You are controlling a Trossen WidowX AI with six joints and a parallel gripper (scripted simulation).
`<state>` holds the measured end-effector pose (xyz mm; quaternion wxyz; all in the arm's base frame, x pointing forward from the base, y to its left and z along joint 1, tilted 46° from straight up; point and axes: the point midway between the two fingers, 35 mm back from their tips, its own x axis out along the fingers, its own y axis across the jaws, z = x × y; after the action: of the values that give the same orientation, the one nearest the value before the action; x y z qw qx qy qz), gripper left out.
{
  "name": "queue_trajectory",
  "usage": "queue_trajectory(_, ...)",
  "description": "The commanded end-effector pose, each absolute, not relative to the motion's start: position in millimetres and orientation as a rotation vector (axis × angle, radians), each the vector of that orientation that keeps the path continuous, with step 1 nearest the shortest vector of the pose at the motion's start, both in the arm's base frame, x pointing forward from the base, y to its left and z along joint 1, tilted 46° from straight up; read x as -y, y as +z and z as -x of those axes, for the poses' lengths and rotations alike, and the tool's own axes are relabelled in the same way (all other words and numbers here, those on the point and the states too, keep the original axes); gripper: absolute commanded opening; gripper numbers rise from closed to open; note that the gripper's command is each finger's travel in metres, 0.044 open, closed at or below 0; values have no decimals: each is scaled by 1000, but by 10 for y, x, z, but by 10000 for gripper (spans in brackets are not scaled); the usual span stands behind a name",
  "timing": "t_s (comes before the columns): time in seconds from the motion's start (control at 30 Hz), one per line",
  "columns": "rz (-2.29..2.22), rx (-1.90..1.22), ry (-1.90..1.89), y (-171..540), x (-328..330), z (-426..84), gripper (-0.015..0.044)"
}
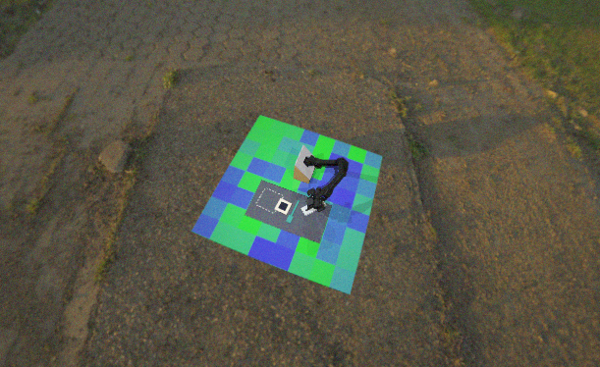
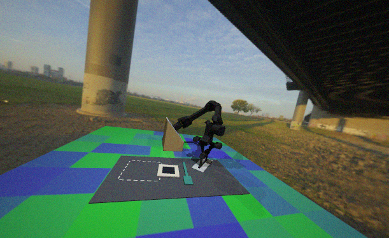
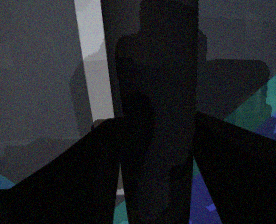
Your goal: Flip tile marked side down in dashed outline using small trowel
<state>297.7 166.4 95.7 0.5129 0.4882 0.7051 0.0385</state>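
Right, reading left to right across the top view, with twelve at its upper edge: the dashed outline (image 1: 257,198) (image 2: 124,170) comes first on the dark mat (image 1: 302,231) (image 2: 142,191) (image 3: 29,75), and the tile (image 1: 283,206) (image 2: 168,170) sits just beside it at about four o'clock, flat, dark square facing up. Next along is the teal spatula (image 1: 290,218) (image 2: 188,180), lying between tile and tool, near both. Then comes what I take to be the trowel, its pale plate (image 1: 306,211) (image 2: 201,167) (image 3: 99,75) down at the mat, with my gripper (image 1: 309,208) (image 2: 202,163) (image 3: 151,124) right over it. I've got the fingers drawn in on both sides of the dark handle, so I judge it clasped, though how firmly I can't tell. So the relation that matters: the tile is at roughly nine o'clock from the trowel, with that spatula in the way. I'd want to lift over it; a low sweep could shove it into the tile. The plate's long axis I can't settle under the fingers.
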Motion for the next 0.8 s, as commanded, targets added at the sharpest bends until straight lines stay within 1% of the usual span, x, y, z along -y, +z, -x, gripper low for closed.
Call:
queue_trajectory(0.0, -1174, -1694, 89, 951, -1664, -2981, 130)
queue_trajectory(0.5, -1170, -1693, 93, 951, -1664, -2981, 130)
queue_trajectory(0.77, -1007, -1638, 271, 951, -1664, -2981, 130)
